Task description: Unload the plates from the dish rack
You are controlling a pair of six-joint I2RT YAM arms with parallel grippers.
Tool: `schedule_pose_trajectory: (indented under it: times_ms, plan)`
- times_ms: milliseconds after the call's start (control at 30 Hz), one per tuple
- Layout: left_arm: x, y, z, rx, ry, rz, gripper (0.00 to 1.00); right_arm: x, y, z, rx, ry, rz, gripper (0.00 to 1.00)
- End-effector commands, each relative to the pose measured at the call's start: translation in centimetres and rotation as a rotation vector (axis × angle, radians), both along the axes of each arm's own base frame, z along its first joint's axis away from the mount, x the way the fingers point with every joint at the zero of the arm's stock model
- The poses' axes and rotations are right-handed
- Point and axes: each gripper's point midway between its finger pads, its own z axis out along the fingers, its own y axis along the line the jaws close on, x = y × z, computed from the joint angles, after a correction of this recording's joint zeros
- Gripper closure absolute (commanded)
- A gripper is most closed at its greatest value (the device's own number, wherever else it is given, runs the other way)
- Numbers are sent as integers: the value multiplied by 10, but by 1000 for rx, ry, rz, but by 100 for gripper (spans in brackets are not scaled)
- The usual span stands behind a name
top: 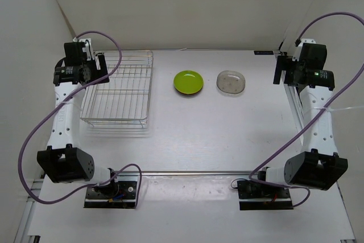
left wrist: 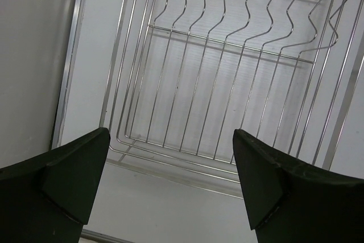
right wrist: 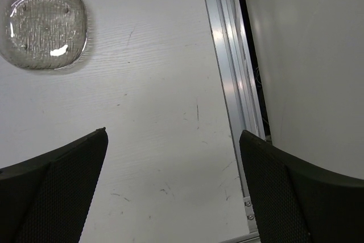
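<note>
Both spread: L tool at rack edge; R tool apart from clear plate.

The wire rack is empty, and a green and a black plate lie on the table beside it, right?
Not black: the top view shows the clear plate. The wire rack is empty, and the green plate and the clear one lie on the table beside it.

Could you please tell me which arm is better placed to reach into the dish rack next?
Left. The open left gripper hovers at the dish rack, which looks empty. The right gripper sits across the table, beyond the clear plate.
</note>
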Motion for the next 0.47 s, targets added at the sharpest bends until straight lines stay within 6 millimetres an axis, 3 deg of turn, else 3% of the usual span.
schedule_pose_trajectory:
  times_ms: [0, 433]
  plan:
    - [-7, 0, 23, 0, -94, -2, 0, 2, -4, 8, -14, -44, 8, 0]
    - [-8, 0, 24, 1, -103, -2, 0, -1, -6, 6, -6, -58, -5, 0]
